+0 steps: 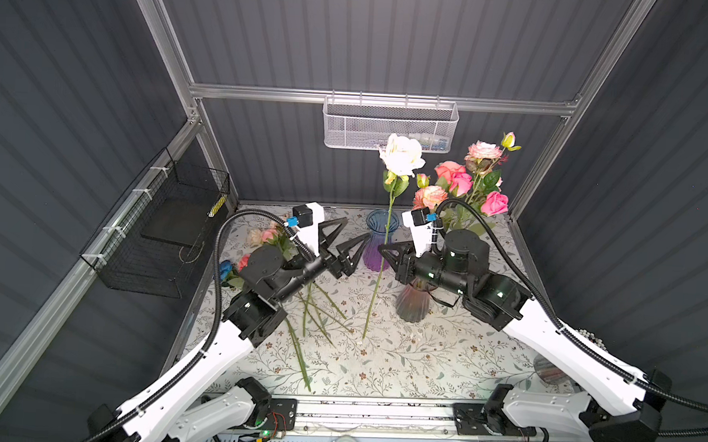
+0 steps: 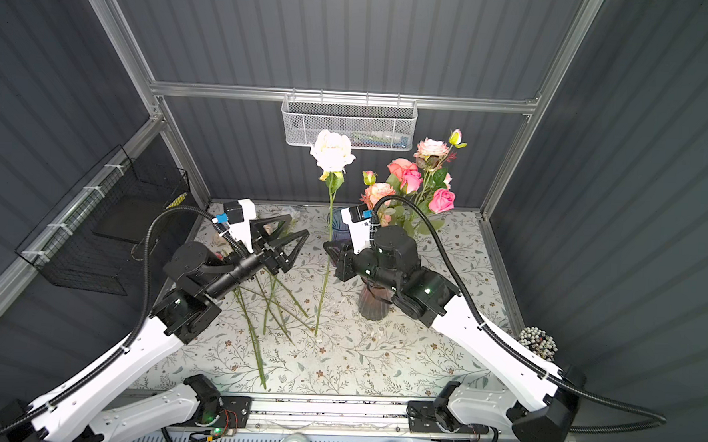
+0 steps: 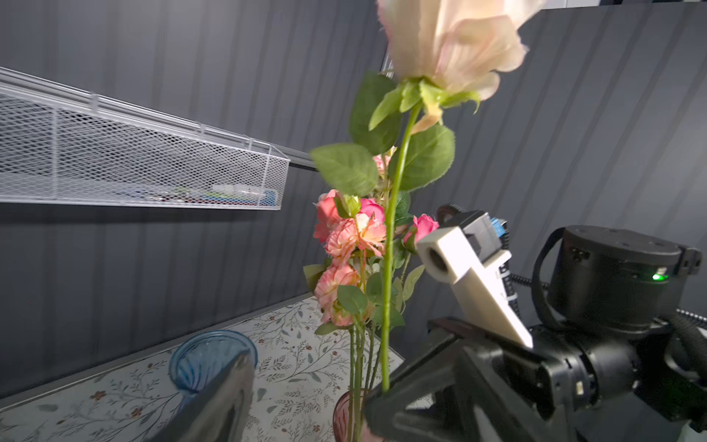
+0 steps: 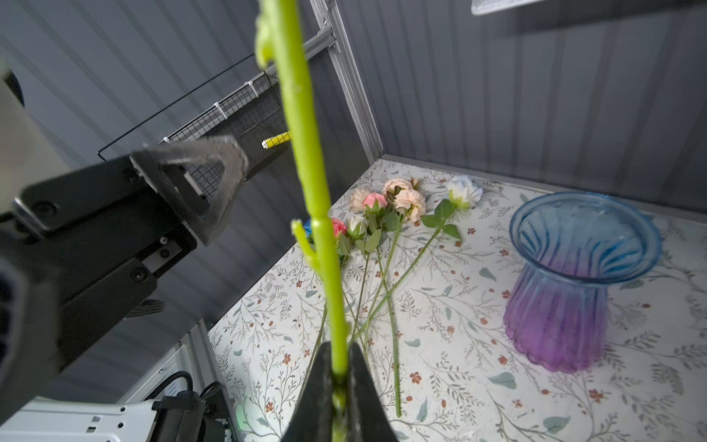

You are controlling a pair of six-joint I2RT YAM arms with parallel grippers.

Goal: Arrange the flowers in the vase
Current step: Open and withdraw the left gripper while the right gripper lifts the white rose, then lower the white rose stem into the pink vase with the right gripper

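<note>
My right gripper point(image 1: 384, 248) is clamped on the green stem of the cream rose point(image 1: 401, 154), partway down, so the head stands upright and the long stem hangs straight, ready to drop into a neck. My left gripper point(image 1: 357, 227) stands wide open just beside the stem, holding nothing. The dusky pink vase point(image 1: 412, 304) with roses point(image 1: 458, 181) in it sits under my right arm. The blue-and-purple vase point(image 1: 373, 252) stands empty behind the stem. More flowers point(image 1: 268, 236) lie on the counter point(image 1: 420, 358) at my left, I judge waiting their turn
</note>
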